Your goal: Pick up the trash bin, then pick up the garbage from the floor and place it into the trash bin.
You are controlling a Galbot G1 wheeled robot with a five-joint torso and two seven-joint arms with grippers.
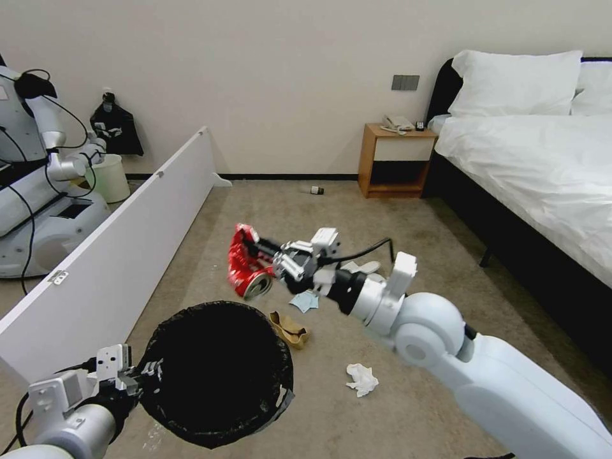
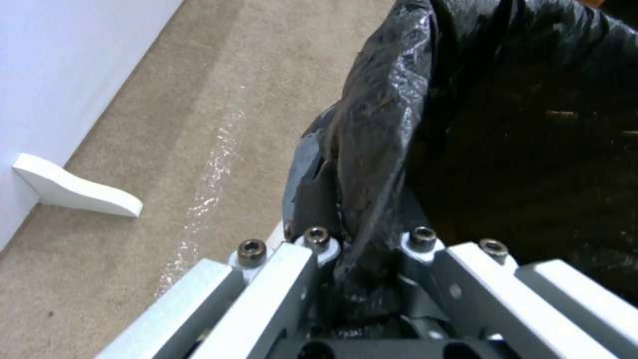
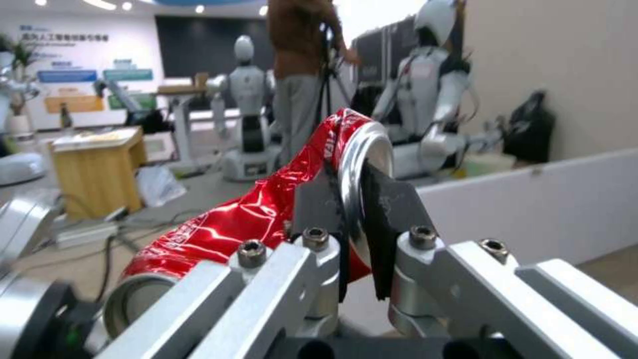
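My left gripper (image 1: 137, 377) clamps the bin (image 1: 217, 373) rim; my right gripper (image 1: 262, 250) pinches the can (image 1: 245, 264) just beyond it.

R claw (image 3: 352, 234) clamped on crushed red can (image 3: 266, 214) rim.

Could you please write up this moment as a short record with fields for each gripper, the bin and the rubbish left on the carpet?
left gripper: shut on the bag-lined rim of the trash bin, holding it at the robot's lower left
right gripper: shut on the crushed red can, held in the air beyond the bin, not yet over its opening
on the floor: white tissue, brown cardboard scrap, light-blue mask partly behind the right gripper, small bottle near the nightstand
bin contents: too dark to tell
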